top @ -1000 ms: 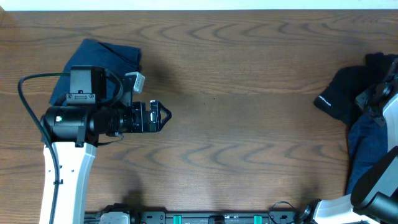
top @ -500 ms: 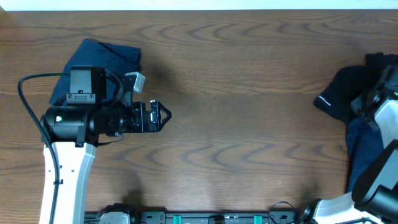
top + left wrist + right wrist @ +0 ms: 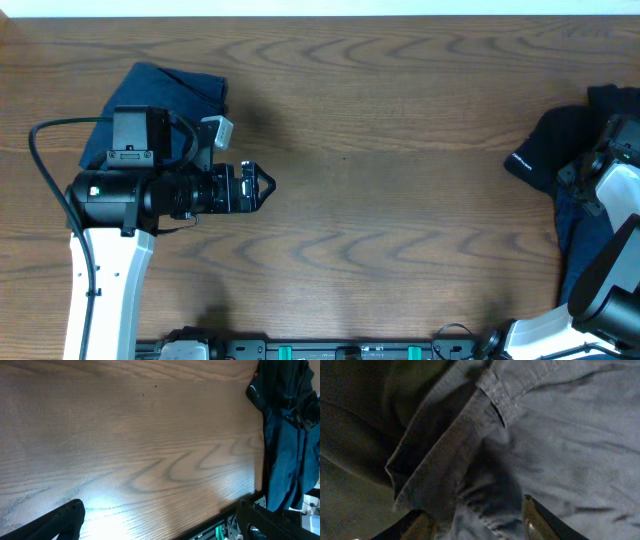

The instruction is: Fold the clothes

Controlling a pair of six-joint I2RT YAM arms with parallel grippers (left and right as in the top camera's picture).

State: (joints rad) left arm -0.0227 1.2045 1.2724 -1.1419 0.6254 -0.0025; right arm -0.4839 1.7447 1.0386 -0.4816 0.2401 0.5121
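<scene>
Shifting slightly since a second ago, right gripper (image 3: 479,522) sits parted over crumpled dark navy denim-like shorts (image 3: 578,235) at the table's right edge; left gripper (image 3: 264,187) wide apart, empty, far away.

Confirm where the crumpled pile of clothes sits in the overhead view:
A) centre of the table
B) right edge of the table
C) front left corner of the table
B: the crumpled pile of clothes lies against the right edge of the table, whose centre shows only wood.
</scene>
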